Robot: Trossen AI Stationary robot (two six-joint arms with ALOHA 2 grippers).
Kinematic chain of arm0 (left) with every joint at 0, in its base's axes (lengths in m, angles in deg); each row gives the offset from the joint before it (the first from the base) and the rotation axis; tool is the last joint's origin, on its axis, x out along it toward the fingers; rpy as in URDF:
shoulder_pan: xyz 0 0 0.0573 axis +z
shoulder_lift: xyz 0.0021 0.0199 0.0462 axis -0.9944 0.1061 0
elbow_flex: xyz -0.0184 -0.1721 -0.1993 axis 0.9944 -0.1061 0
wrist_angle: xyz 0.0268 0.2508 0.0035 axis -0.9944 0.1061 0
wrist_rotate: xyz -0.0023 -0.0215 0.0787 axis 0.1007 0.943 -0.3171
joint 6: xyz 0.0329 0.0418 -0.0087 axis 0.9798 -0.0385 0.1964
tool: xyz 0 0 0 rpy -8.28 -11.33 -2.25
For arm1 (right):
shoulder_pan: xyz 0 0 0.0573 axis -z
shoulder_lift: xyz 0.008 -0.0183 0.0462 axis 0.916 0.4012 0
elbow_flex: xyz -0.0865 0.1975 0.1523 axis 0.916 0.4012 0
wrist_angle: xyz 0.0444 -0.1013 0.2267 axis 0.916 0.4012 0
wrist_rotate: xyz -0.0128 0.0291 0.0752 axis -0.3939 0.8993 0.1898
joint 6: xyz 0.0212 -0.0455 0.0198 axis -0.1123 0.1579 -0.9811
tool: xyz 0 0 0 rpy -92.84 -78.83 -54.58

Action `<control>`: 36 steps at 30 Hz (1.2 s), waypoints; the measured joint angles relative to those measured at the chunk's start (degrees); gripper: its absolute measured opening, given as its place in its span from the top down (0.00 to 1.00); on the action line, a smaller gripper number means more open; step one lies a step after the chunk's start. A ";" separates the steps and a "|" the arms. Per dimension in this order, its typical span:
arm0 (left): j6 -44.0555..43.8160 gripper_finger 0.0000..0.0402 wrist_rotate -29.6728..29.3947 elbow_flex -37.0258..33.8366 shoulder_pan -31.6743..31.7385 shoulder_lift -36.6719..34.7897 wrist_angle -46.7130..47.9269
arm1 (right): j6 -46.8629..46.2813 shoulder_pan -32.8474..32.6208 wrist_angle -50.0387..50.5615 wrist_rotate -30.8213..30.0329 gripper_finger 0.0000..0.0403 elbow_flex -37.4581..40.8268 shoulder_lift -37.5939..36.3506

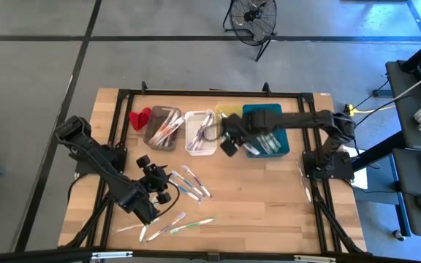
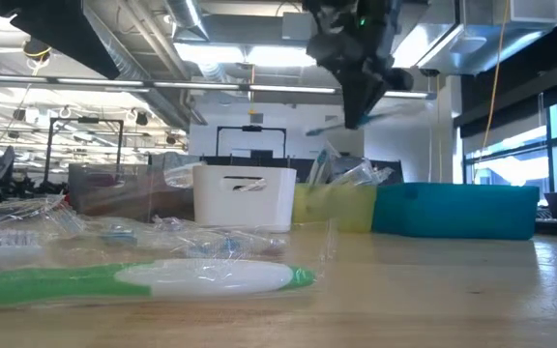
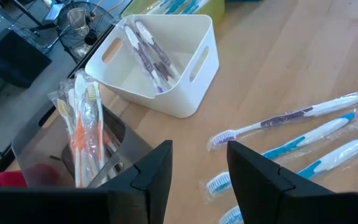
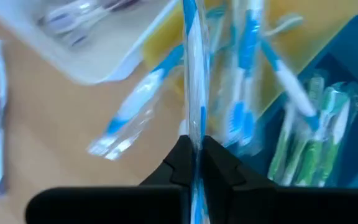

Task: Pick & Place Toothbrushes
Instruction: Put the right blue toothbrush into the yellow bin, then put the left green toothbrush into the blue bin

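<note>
Wrapped toothbrushes lie flat on the wooden table near my left gripper (image 1: 159,188), some with blue handles (image 3: 309,135) and one purple (image 3: 291,116); more lie near the front edge (image 1: 174,225). My left gripper (image 3: 197,180) hovers open above them with nothing between its fingers. My right gripper (image 1: 227,146) hangs over the row of bins at the far side, at the yellow bin (image 1: 229,112), shut on a blue-and-white toothbrush (image 4: 190,74). Other toothbrushes stand in the grey bin (image 3: 79,134), white bin, yellow bin and teal bin (image 1: 267,131). My right gripper pinches the wrapped blue-and-white toothbrush between its two fingers, on the handle (image 4: 192,132); which end of it is nearer cannot be told. The fingers come from above, slanting down. The toothbrush is lifted clear above the bins and sticks out beyond the fingertips (image 2: 332,127).
A small red object (image 1: 139,117) lies left of the grey bin. A green-and-white wrapped toothbrush (image 2: 143,280) lies close to the table's near edge. Bare wood shows at the table's middle and right (image 1: 269,197). A black frame (image 1: 210,93) rims the table.
</note>
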 joint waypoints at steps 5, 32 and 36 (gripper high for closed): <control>0.75 0.63 0.02 0.00 0.00 -0.02 -0.17 | 1.25 6.00 -0.15 3.44 0.97 -0.06 0.65; 1.94 0.63 -0.09 0.00 -0.28 -0.07 -1.04 | 2.89 16.97 -9.56 11.89 0.82 -0.04 12.32; 1.94 0.63 -0.07 0.00 -0.28 -0.07 -1.05 | 3.89 17.24 -11.42 12.02 0.76 -0.04 12.32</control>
